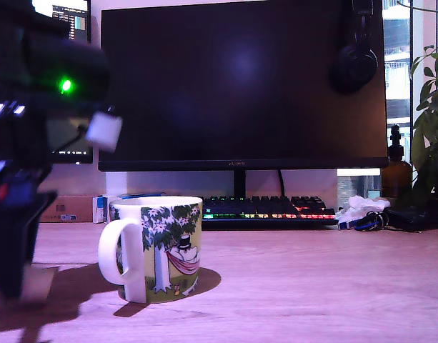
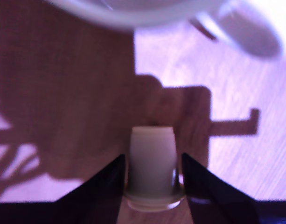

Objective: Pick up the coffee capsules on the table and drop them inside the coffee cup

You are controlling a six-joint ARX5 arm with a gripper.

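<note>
Nearest the wrist camera, a small pale grey-teal tapered capsule with a flanged rim sits between the dark fingers of the end effector, which looks closed on it, low over the wooden bench. The white ceramic mug printed with a green tree stands just beside. Nothing looks dropped in yet; no blue capsule shows.
</note>
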